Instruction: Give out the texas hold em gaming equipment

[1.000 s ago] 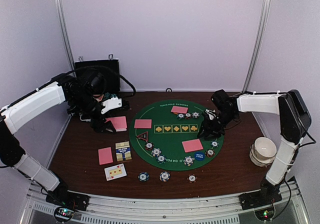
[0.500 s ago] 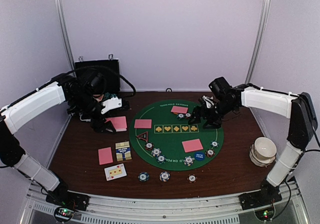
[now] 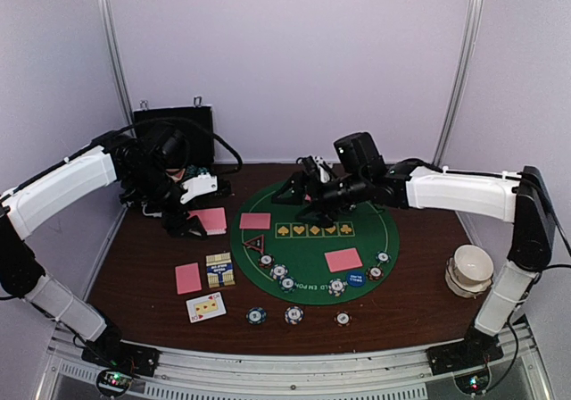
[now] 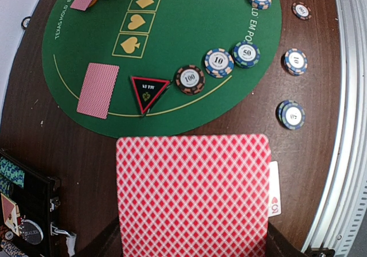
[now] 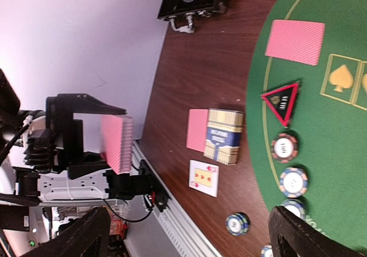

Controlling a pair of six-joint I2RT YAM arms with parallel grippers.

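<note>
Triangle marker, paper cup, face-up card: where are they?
triangle marker [image 4: 149, 90], left wrist view, on its black middle.
paper cup [image 3: 471, 270], top external view, on its white middle.
face-up card [image 3: 205, 307], top external view, on its printed face.

A round green felt mat [image 3: 310, 250], printed with poker lettering and a row of yellow suit symbols, fills the middle of the dark brown wooden table [image 3: 143, 255]. At the upper left, against the pale wall [image 3: 294, 61], a black hinged case [image 3: 169, 119] stands open. A white paper cup [image 3: 471, 270] sits at the right edge. A metal rail [image 3: 294, 369] runs along the bottom.
</note>
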